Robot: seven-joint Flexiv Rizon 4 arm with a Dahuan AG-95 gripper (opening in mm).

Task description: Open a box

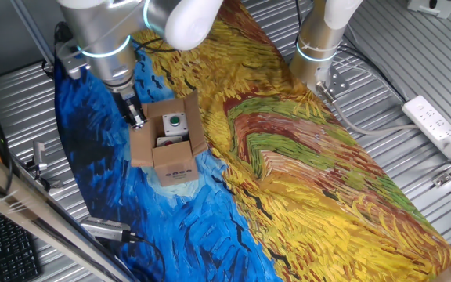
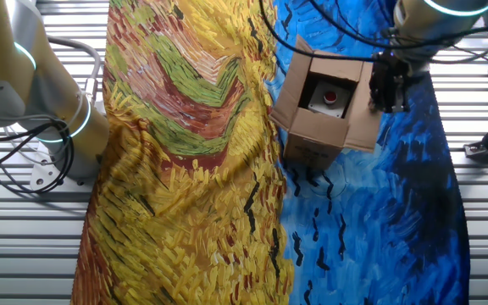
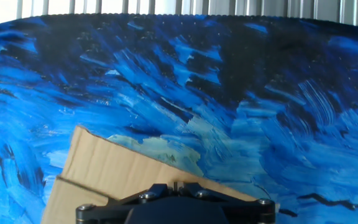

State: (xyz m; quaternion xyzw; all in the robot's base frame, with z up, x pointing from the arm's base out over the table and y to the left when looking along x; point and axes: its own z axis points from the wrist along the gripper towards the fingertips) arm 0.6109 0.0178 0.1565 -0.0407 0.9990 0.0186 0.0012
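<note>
The brown cardboard box (image 1: 174, 163) stands on the blue part of the painted cloth with its top flaps spread open. A white device with a green button (image 1: 174, 121) shows inside. The box also shows in the other fixed view (image 2: 313, 140). My gripper (image 1: 136, 116) hangs at the box's outer side flap (image 2: 364, 127), with its fingers close together. In the hand view the gripper (image 3: 178, 185) sits low over that flap (image 3: 114, 168). I cannot tell whether the fingers pinch the flap's edge or only rest on it.
A Van Gogh-style cloth (image 1: 304, 157) covers the table. A second arm's base (image 1: 318, 43) stands at the far side. A power strip (image 1: 437, 124) lies on the metal slats, and a keyboard (image 1: 2, 247) sits at the near left corner.
</note>
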